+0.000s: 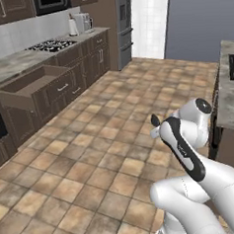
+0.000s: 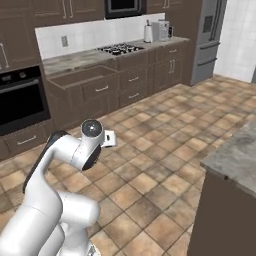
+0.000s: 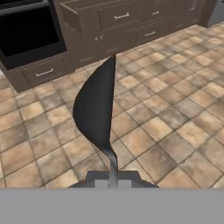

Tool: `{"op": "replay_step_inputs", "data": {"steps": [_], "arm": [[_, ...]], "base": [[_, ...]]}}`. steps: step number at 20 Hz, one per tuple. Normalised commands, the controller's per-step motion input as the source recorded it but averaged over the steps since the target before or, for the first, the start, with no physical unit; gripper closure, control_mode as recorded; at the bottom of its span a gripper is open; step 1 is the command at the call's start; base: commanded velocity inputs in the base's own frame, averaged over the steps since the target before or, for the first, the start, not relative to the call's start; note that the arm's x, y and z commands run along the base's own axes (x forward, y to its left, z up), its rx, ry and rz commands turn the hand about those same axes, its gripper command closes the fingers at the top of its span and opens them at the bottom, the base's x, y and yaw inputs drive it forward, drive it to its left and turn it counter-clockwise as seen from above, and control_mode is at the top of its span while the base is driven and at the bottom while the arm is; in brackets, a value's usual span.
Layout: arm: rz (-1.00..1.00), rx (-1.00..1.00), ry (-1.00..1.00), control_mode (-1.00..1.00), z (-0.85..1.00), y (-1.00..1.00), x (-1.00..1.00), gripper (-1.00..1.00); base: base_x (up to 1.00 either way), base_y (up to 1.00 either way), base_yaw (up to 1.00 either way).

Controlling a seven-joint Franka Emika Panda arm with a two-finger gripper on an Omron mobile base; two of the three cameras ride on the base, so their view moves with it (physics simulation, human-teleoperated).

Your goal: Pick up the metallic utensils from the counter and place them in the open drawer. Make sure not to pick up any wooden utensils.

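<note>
Left base view: terracotta tile floor (image 1: 92,155); open drawer (image 1: 35,81), dark brown wood, at 10 o'clock; marbled counter (image 1: 230,96) at 3. Hand view: gripper (image 3: 113,181) clamped on metal spoon (image 3: 97,109), dark grey, rounded bowl, at centre.

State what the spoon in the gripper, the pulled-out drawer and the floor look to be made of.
Spoon: probably metal, dark grey with a smooth dull sheen, thin curved bowl on a narrow neck, held by the shut gripper.
Open drawer: dark brown wood by its look, flat panel front, pale bar handle.
Floor: ceramic or stone tile, mottled tan-brown squares with dark grout lines.
</note>
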Motion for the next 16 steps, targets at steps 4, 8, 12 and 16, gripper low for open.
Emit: {"op": "replay_step_inputs", "data": {"steps": [4,8,12,16], "arm": [[0.00,0.00,0.00,1.00,0.00,0.00,0.00,1.00],[0.00,0.00,0.00,1.00,0.00,0.00,0.00,1.00],[0.00,0.00,0.00,1.00,0.00,0.00,0.00,1.00],[0.00,0.00,0.00,1.00,0.00,0.00,0.00,1.00]], "base": [[0.26,1.00,-0.16],[0.32,1.00,-0.17],[0.45,1.00,-0.19],[0.51,1.00,-0.20]]}}
